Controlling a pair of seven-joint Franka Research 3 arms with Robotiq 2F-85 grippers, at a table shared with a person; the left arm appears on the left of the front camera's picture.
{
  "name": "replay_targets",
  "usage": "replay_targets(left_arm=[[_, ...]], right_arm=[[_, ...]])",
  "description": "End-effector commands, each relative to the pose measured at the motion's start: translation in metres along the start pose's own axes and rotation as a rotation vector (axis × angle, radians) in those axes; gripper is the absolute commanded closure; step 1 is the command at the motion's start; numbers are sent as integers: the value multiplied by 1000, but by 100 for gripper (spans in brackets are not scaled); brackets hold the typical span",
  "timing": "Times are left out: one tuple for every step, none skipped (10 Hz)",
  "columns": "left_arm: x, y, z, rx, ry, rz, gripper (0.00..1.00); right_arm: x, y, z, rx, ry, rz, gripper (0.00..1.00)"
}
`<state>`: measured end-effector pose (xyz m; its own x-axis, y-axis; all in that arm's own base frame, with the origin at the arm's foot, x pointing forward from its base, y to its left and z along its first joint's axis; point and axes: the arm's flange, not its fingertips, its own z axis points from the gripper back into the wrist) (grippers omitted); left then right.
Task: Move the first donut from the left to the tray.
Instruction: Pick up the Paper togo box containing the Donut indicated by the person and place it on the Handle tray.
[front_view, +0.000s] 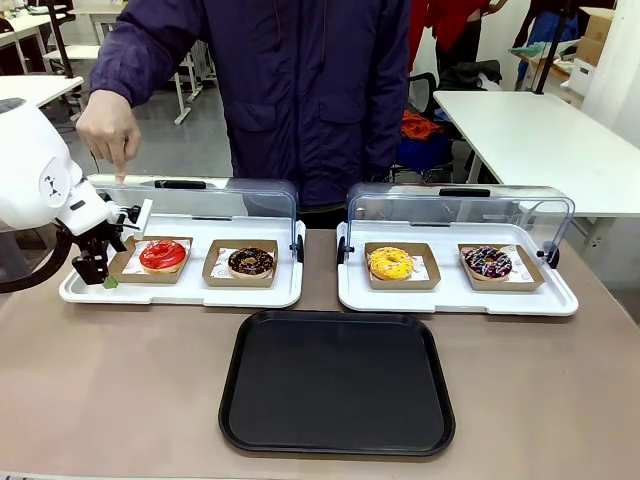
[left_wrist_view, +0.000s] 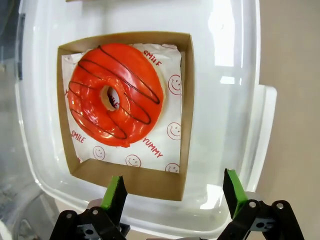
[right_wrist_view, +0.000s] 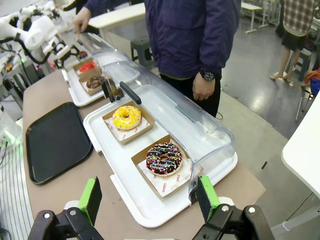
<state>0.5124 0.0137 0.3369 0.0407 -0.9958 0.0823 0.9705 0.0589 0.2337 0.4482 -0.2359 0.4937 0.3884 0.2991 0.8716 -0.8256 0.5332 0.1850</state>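
Note:
The red-glazed first donut from the left (front_view: 163, 255) sits in its brown cardboard holder (front_view: 128, 269) on the left white tray. My left gripper (front_view: 105, 275) hangs at that holder's left edge. In the left wrist view the donut (left_wrist_view: 116, 95) lies just beyond my open left gripper (left_wrist_view: 175, 192), and the holder's near wall (left_wrist_view: 135, 180) stands between the green fingertips (left_wrist_view: 116, 192). The black tray (front_view: 337, 385) lies at the table's front middle. My right gripper (right_wrist_view: 150, 197) is open in the air above the table's right end, holding nothing.
A chocolate donut (front_view: 250, 262) shares the left white tray (front_view: 180, 292). A yellow donut (front_view: 390, 263) and a sprinkled one (front_view: 488, 262) sit in the right white tray (front_view: 455, 300). Both clear lids stand raised. The person's hand (front_view: 110, 130) touches the left lid (front_view: 200, 195).

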Motion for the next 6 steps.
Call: replay_targets(left_arm=[[-3,9,-3,0,28,1,0],[-3,10,-6,-12,37,-7,0],[-1,11,-9,-15,42,-15,0],[-1,13,-12,-22,33,-29,0],[0,15,-15,-24,19,-37,0],[0,16,-17,-37,22,-42,0]], right_arm=[[0,2,-1,-4,5,6,0],[0,2,-1,-4,5,6,0],[0,2,-1,-4,5,6,0],[0,2,-1,-4,5,6,0],[0,2,-1,-4,5,6,0],[0,2,-1,-4,5,6,0]])
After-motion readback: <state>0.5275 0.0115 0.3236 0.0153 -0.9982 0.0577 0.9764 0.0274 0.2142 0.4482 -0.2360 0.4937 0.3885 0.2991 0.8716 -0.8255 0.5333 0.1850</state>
